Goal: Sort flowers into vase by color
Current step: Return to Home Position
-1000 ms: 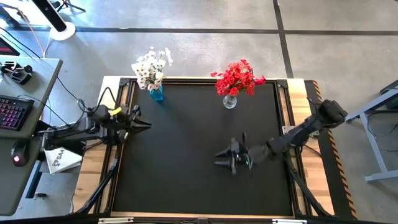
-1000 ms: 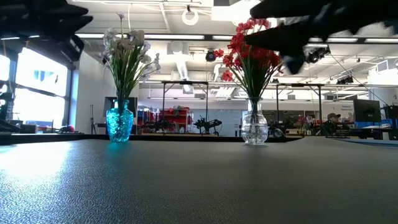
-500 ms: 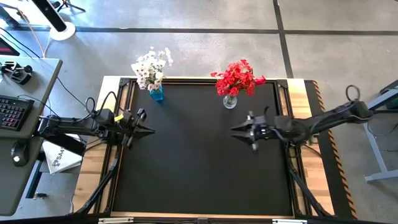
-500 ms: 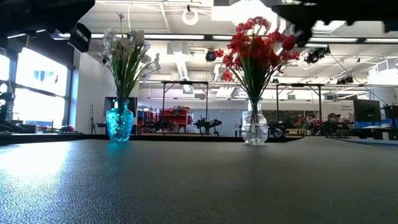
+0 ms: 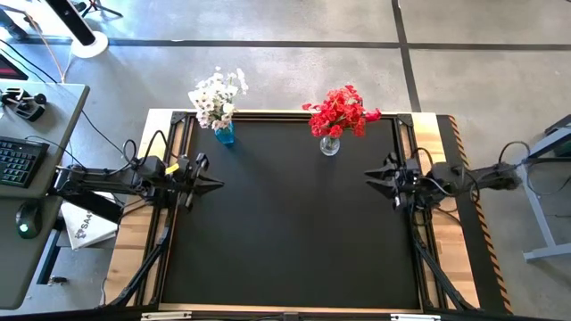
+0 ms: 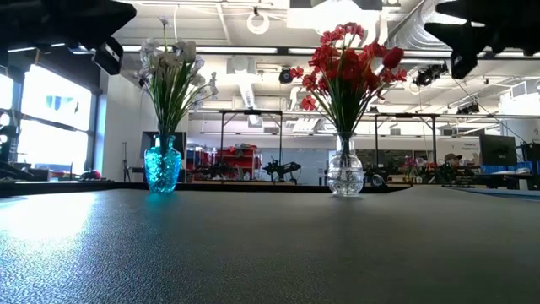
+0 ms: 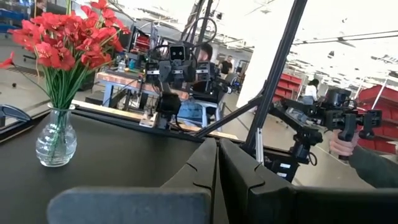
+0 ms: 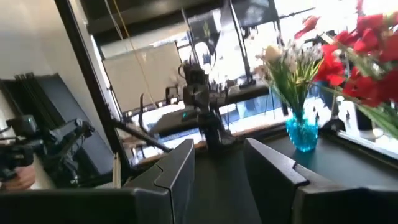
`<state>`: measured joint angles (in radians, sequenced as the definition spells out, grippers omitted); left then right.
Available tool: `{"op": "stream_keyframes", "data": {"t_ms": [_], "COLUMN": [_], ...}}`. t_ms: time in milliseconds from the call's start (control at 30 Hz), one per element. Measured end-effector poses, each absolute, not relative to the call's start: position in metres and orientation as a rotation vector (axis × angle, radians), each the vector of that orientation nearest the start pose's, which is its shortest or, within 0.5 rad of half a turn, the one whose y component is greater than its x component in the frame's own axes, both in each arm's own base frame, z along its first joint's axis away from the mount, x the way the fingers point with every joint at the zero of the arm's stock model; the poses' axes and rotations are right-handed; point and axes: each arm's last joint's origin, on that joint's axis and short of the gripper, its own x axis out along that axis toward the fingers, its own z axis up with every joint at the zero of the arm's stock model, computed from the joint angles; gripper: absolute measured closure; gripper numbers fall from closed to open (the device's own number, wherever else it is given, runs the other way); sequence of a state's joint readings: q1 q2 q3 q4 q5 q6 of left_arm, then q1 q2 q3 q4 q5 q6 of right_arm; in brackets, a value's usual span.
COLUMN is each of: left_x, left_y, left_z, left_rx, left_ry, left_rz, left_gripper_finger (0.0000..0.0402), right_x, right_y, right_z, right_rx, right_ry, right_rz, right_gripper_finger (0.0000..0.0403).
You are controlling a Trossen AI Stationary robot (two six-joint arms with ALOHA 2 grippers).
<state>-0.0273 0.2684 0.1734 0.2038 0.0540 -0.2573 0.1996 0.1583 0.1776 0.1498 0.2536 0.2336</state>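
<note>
White flowers (image 5: 218,93) stand by their stems in a blue vase (image 5: 224,134) at the table's far left. Red flowers (image 5: 340,111) stand in a clear glass vase (image 5: 330,144) at the far middle. Both bunches show in the low view, white (image 6: 171,72) and red (image 6: 346,59). My left gripper (image 5: 214,185) is shut and empty above the mat's left edge, pointing right; the left wrist view (image 7: 217,165) shows its fingers together. My right gripper (image 5: 369,180) is open and empty near the mat's right edge, pointing left; the right wrist view (image 8: 219,168) shows the gap.
The black mat (image 5: 285,241) lies bare between the two arms. A desk with keyboard and mouse (image 5: 22,160) stands left of the table. A person's hand with a device (image 7: 342,134) shows in the room beyond the table's right side.
My right gripper has gone from the mat's middle toward the table's right and far edges, away from the centre, and now hangs near the right edge. My left arm has barely moved, its gripper staying near the left edge. The vases have not moved.
</note>
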Motion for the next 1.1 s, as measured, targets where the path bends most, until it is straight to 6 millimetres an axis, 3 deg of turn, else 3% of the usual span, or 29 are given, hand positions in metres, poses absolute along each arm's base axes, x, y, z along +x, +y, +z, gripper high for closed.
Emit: {"op": "stream_keyframes", "data": {"t_ms": [233,500,700,867,1100], "left_x": [0.111,0.111,0.111,0.112,0.112], "left_y": [-0.004,-0.004,-0.004,-0.004,-0.003], "left_z": [0.22,0.219,0.216,0.21,0.201], "left_rx": [-0.256,-0.258,-0.247,-0.193,-0.078], "left_ry": [-0.09,-0.084,-0.051,0.01,0.04], "left_rz": [-0.085,-0.071,-0.066,-0.059,-0.021], "left_gripper_finger": [0.0397,0.0397,0.0397,0.0397,0.0397], "right_x": [0.093,0.094,0.096,0.096,0.096], "right_y": [0.007,-0.004,-0.013,-0.011,-0.014], "right_z": [0.193,0.191,0.176,0.176,0.176], "right_rx": [0.262,0.166,0.23,0.21,0.195], "right_ry": [-0.286,-0.27,-0.11,-0.109,-0.12], "right_rz": [-0.022,-0.043,-0.069,-0.008,-0.165], "right_gripper_finger": [0.0265,0.0265,0.0265,0.0265,0.0265]}}
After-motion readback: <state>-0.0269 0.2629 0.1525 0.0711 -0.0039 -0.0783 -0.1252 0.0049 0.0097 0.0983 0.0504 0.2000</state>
